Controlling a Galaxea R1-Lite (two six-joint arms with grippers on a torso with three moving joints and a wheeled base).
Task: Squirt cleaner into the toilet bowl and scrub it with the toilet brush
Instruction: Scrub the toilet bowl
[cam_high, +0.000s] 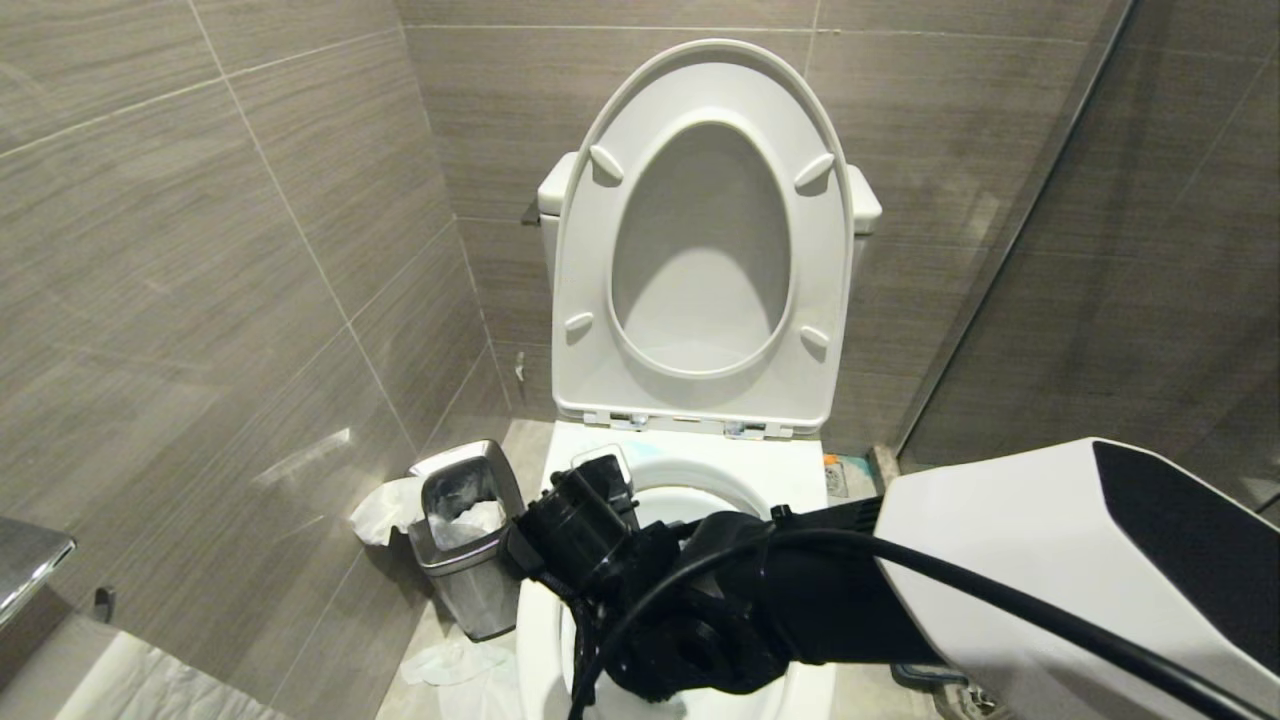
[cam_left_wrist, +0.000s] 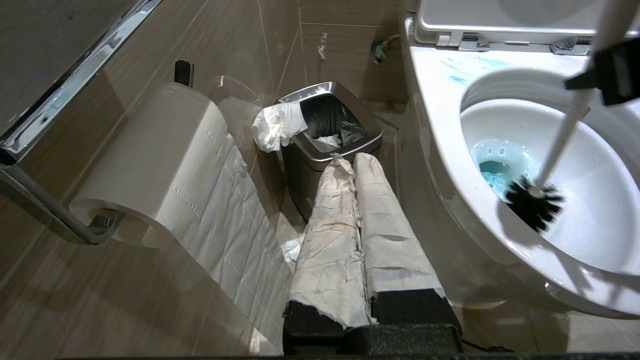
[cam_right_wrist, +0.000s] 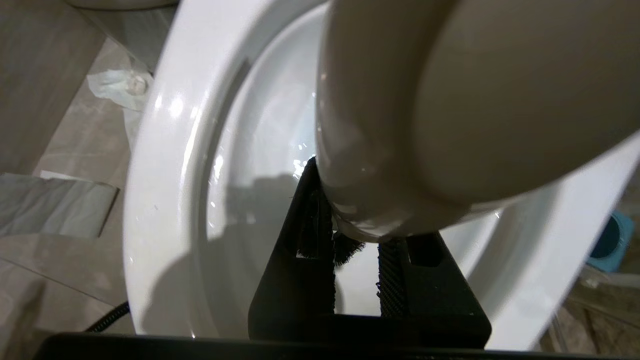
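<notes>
Head view: my right gripper (cam_high: 600, 530) hangs over the toilet bowl (cam_high: 690, 480). Left wrist view: left gripper (cam_left_wrist: 357, 210) clenched, empty, beside bowl; toilet brush (cam_left_wrist: 532, 202) bristles inside, near blue cleaner (cam_left_wrist: 495, 172). Right wrist view: right fingers (cam_right_wrist: 305, 225) clamp the brush handle.

Black-bristled toilet brush (cam_left_wrist: 533, 206) tilted inside toilet bowl (cam_left_wrist: 440, 125)

A: What sort of room is showing here?

B: A tiled bathroom stall. The toilet bowl (cam_high: 560, 640) is sitting against the far wall with its seat and lid (cam_high: 703, 240) standing raised.

A: What else is pointing to that?

B: A small steel bin (cam_high: 470, 540) is standing just left of the bowl, tissue hanging over its rim, and a toilet paper roll (cam_left_wrist: 165, 165) is hanging on a chrome holder (cam_left_wrist: 45, 210) on the left wall. Grey-brown wall tiles (cam_high: 200, 250) are covering everything.
</notes>
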